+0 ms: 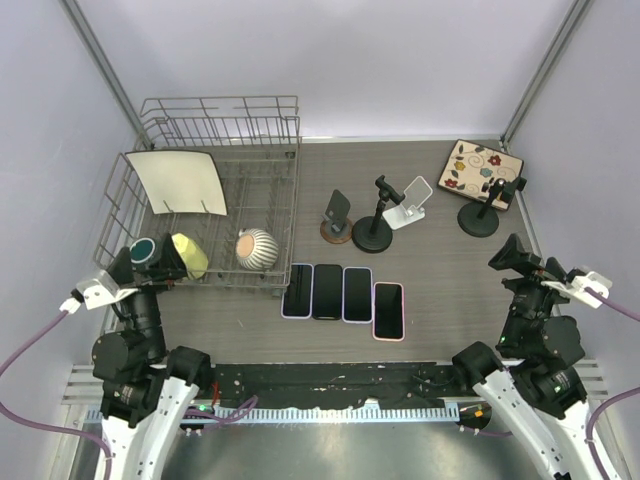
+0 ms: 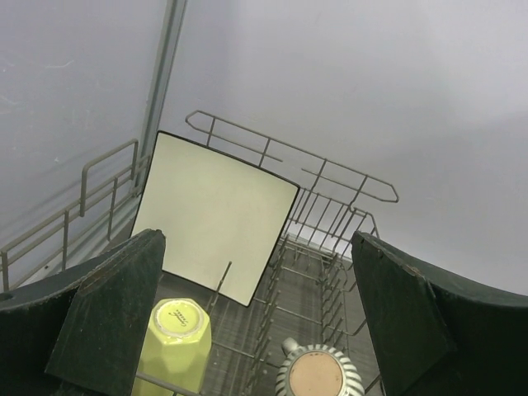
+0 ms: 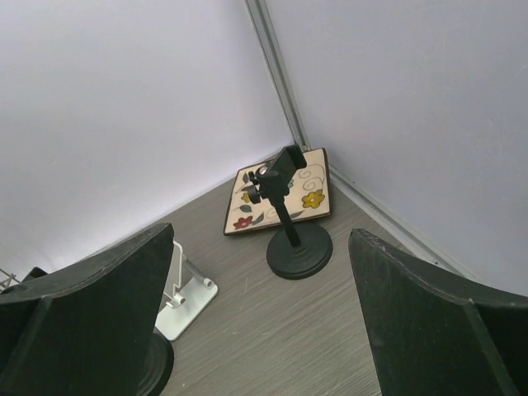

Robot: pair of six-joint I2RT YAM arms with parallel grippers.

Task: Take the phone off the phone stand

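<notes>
Several phones lie flat in a row on the table's middle. Behind them stand a dark slab on a round wooden base, a black clamp phone stand, a white folding stand and a second black clamp stand. That last stand has an empty clamp in the right wrist view. I cannot tell whether the dark slab is a phone. My right gripper hangs open, well short of the stands. Over the dish rack's near left corner, my left gripper is open and holds nothing.
A wire dish rack fills the left side and holds a square pale plate, a yellow cup and a striped cup. A floral tile lies in the far right corner by the wall.
</notes>
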